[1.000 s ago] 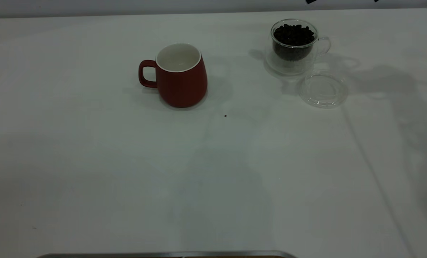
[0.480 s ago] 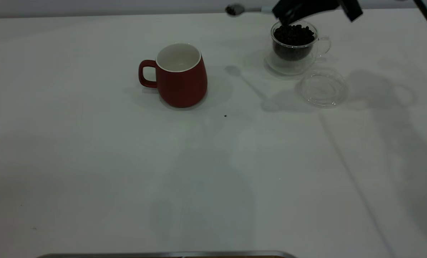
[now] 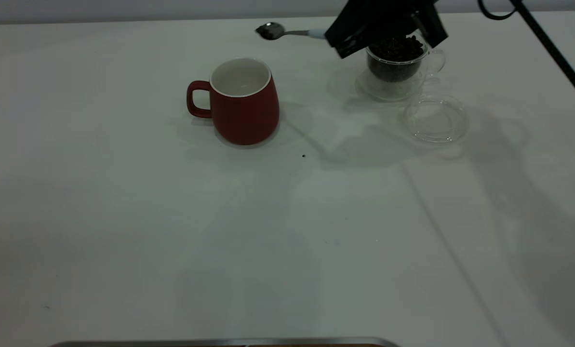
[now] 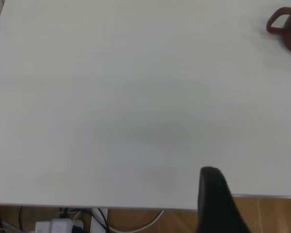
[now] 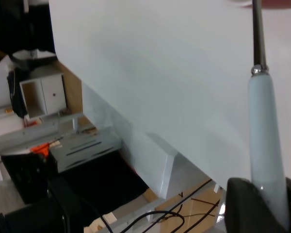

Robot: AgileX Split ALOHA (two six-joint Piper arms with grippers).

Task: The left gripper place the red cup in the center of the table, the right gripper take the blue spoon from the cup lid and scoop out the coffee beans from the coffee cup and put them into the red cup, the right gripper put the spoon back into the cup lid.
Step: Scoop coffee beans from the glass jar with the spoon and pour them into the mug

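Note:
The red cup (image 3: 244, 101) stands upright near the table's (image 3: 123, 217) middle, white inside, handle to the left; the left wrist view catches its handle (image 4: 281, 24) far off. My right gripper (image 3: 338, 38) hovers high over the coffee cup (image 3: 395, 72), shut on the blue spoon's (image 3: 287, 33) pale handle (image 5: 266, 141). The shiny bowl (image 3: 269, 30) sticks out leftward, behind the red cup and above it. Coffee beans (image 3: 397, 48) fill the glass cup. The cup lid (image 3: 435, 120) lies bare beside it. My left gripper (image 4: 256, 208) is parked open past the table's edge.
A small dark speck (image 3: 303, 155) lies on the table right of the red cup. A metal strip (image 3: 220, 343) runs along the near edge. Cables (image 5: 150, 218) and a grey shelf unit (image 5: 82, 145) sit below the table's far side.
The right gripper came in from the top right with the spoon and moved left and lower; the spoon's bowl now reaches past the red cup's rim line. Cups and lid stayed put.

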